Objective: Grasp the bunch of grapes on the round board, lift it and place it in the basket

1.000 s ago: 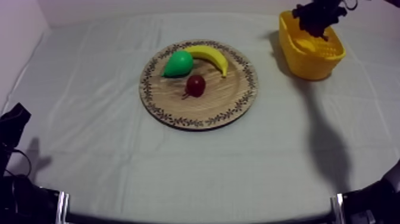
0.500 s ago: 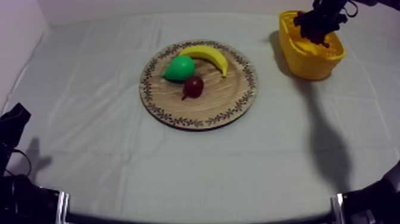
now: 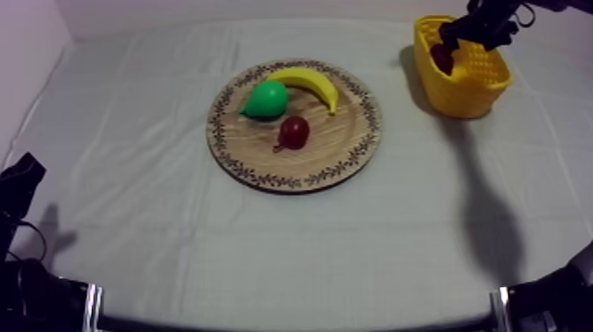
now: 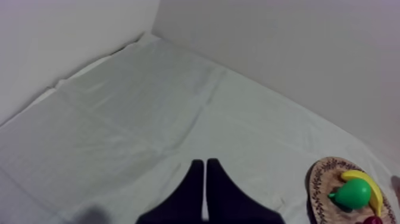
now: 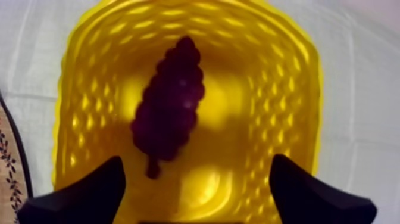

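A dark purple bunch of grapes [image 5: 169,101] lies on the floor of the yellow basket [image 5: 286,89], free of any fingers. In the top view the grapes [image 3: 439,56] show as a dark patch inside the basket [image 3: 468,88] at the table's far right. My right gripper [image 3: 476,26] hangs over the basket, its fingers [image 5: 83,196] spread wide apart and holding nothing. The round wooden board [image 3: 318,163] carries a banana [image 3: 311,82], a green pear [image 3: 266,99] and a small red fruit [image 3: 293,132]. My left gripper [image 4: 205,173] is shut as a narrow wedge above bare cloth.
The board's patterned rim [image 4: 315,184] with the pear [image 4: 352,193] and banana [image 4: 368,182] lies off beside my left gripper. White walls [image 4: 268,53] border the table at the back. Open cloth [image 3: 265,247] stretches between board and front edge.
The grapes have dropped out of my right gripper into the basket, and its fingers have opened. The small red fruit shifted slightly on the board. My left arm stayed still.
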